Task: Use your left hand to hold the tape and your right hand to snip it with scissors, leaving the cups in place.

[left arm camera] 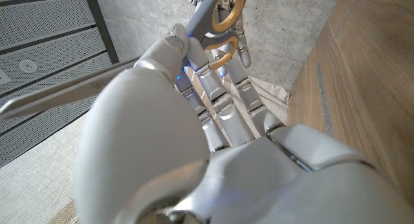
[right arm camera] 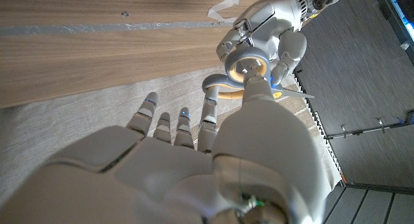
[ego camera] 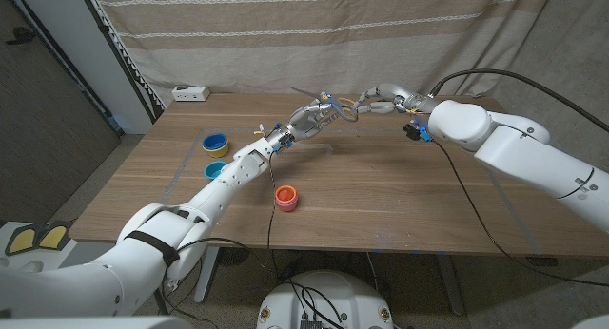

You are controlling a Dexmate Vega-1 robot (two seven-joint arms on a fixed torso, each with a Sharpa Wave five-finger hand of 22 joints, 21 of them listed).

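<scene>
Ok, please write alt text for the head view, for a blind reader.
The left hand holds scissors above the far side of the wooden table, and the right hand reaches for their handles. Two blue cups and a red cup stand on its left half.

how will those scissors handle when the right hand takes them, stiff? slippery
Probably stiff: the scissors' long metal blades hold straight out from the left hand's grip. Likely blade-heavy, so they may tip if held by the loops alone. The smooth rounded handle loops, where the right hand's thumb reaches, look somewhat slippery.
</scene>
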